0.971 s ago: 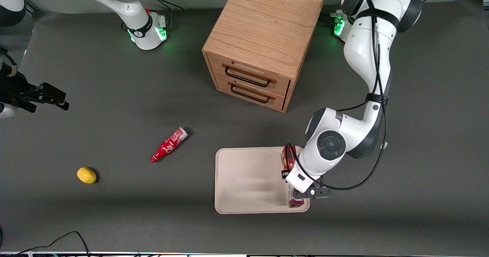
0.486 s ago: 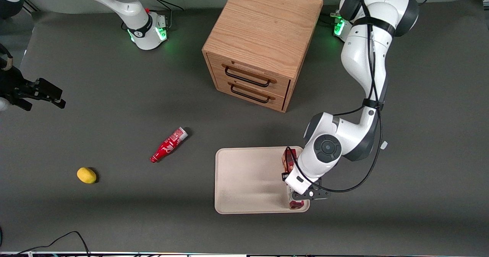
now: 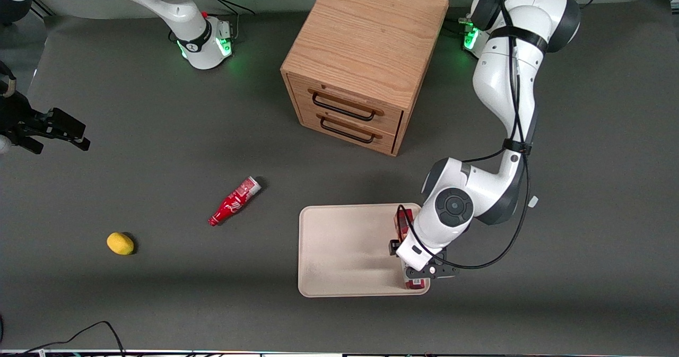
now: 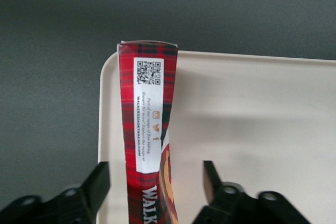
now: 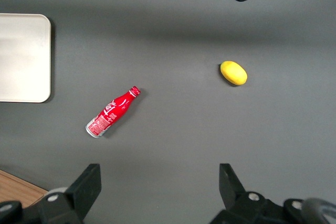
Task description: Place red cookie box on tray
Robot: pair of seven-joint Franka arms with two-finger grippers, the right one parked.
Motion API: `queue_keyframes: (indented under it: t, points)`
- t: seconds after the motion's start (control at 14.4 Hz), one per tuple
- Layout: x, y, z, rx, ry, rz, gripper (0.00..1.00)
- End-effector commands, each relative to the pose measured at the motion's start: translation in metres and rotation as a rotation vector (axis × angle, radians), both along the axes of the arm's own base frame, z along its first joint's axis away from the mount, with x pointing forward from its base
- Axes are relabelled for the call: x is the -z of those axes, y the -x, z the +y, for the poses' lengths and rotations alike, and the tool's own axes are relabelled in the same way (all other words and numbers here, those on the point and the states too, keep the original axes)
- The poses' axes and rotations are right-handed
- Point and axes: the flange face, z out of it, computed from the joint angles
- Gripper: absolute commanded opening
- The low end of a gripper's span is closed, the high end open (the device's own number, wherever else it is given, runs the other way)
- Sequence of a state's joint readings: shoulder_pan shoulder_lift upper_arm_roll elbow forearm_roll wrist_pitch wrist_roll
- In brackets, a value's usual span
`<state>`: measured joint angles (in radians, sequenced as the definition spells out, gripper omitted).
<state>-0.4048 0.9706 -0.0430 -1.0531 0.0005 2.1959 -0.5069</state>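
Note:
The red cookie box stands on its long narrow side on the cream tray, along the tray's rim toward the working arm's end. My left gripper is open and straddles the box, with a gap between each finger and the box. In the front view the box shows partly from under the wrist, on the tray, and the gripper is above it, mostly hidden by the wrist.
A wooden two-drawer cabinet stands farther from the front camera than the tray. A red soda bottle and a yellow lemon lie on the dark table toward the parked arm's end.
The wrist and the box have sunk a little, so the box now sits lower on the tray. The arm's elbow has shifted slightly. My left gripper has opened, and the parked arm's gripper has moved slightly toward the left edge.

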Motion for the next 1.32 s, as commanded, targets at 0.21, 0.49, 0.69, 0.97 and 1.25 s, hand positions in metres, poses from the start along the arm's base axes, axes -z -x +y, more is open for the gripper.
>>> queue_keyframes:
  t: [0.21, 0.49, 0.69, 0.97, 1.25]
  points:
    - [-0.024, -0.005, 0.004, -0.01, -0.024, -0.024, 1.0]
    - [-0.076, -0.004, 0.039, 0.005, -0.074, 0.046, 1.0]
    - [-0.11, 0.0, 0.059, -0.009, -0.09, 0.091, 1.0]
    - [-0.171, 0.02, 0.117, 0.025, -0.099, 0.143, 1.0]
    - [-0.232, 0.054, 0.217, 0.065, -0.115, 0.198, 1.0]
